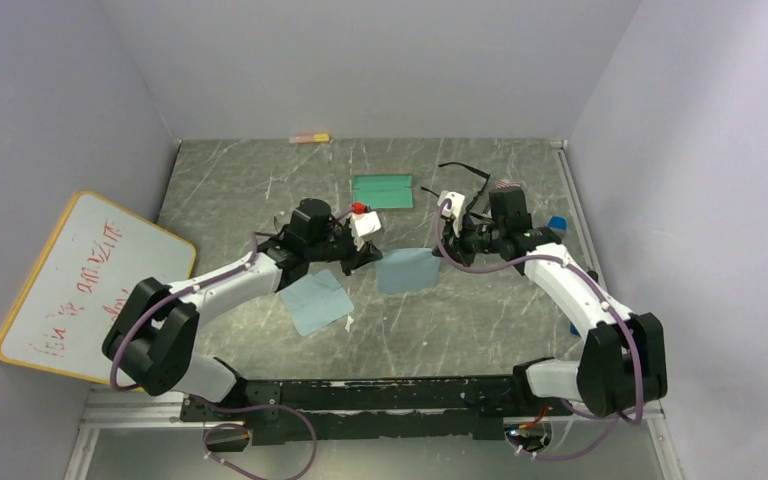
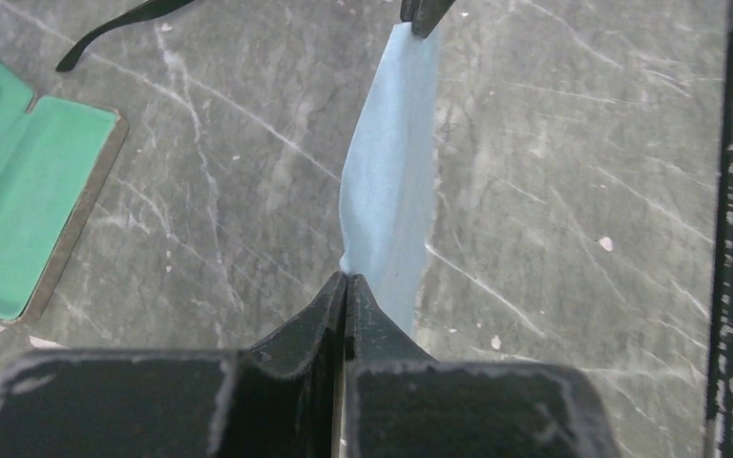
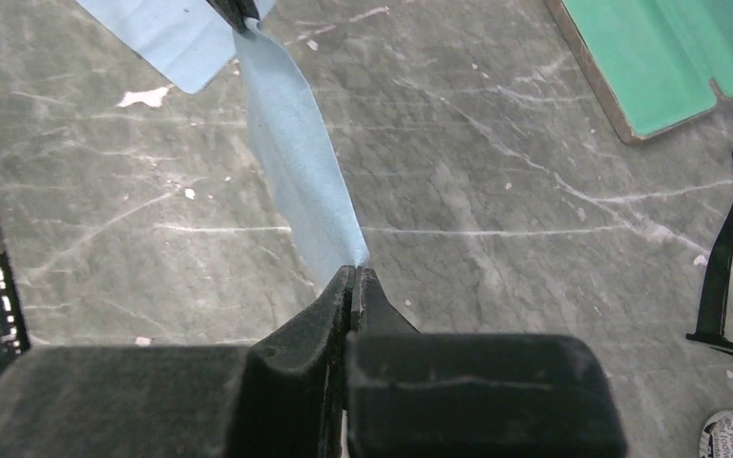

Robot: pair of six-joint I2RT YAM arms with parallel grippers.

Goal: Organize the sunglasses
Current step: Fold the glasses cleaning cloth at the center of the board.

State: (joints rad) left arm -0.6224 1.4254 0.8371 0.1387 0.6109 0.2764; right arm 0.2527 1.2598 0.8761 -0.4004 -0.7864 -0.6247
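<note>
Grey table [image 1: 240, 190] | left pincer [image 2: 345, 279], right pincer [image 3: 353, 272] closed on blue cloth [image 2: 391, 172] | sunglasses [image 3: 722, 248] near right pincer, apart

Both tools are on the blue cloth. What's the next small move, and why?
Left tool and right tool each pinch one end of the cloth, which is stretched on edge between them. I'd probably lower both together and lay it flat on the table.
</note>
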